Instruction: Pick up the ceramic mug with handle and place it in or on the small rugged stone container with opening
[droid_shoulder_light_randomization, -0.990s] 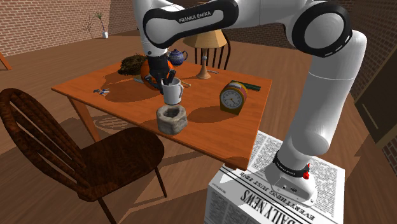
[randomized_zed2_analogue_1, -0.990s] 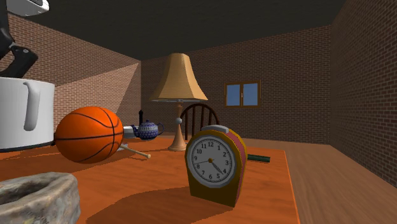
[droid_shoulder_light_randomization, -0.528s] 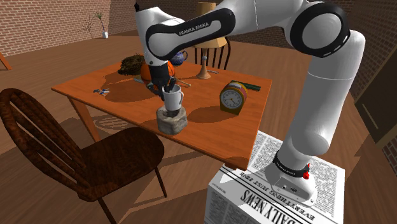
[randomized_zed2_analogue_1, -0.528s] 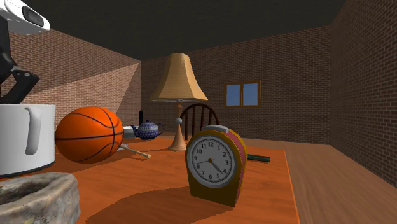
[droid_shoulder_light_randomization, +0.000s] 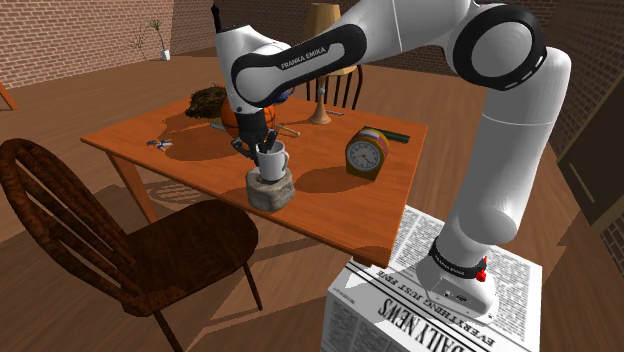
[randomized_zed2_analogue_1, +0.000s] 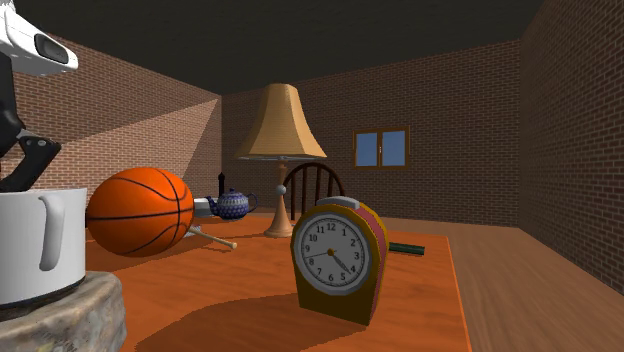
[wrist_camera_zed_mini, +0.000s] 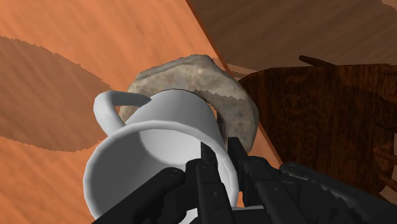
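The mug (droid_shoulder_light_randomization: 272, 160) is showing plain white and smooth, straight-sided, with one loop handle turned toward the clock (droid_shoulder_light_randomization: 365, 153). It is standing upright, its mouth open to the ceiling and nothing inside but one black finger. The wrist view is looking straight into its pale hollow (wrist_camera_zed_mini: 159, 146).

The hand (wrist_camera_zed_mini: 219, 151) is pinching the mug's wall at the rim, one finger inside and one outside, on the side away from the handle.

The mug is sitting in the opening of the stone pot (droid_shoulder_light_randomization: 270, 190), a rough grey-brown lump on the worktop (droid_shoulder_light_randomization: 330, 190), to the clock's left in the shoulder view and near it. In the second exterior view the mug's base (randomized_zed2_analogue_1: 40, 245) is dipping behind the pot's rim (randomized_zed2_analogue_1: 75, 315); whether it is resting on the pot's floor I cannot tell.

A second ago the mug was hanging clear above the pot, with a gap between them. Half a second ago it was lower, its base just over the rim. Now the gap is gone, and the arm has come down with it. The hand is still gripping the same spot on the rim. The clock and the ball (randomized_zed2_analogue_1: 140, 210) beyond it are staying where they were.
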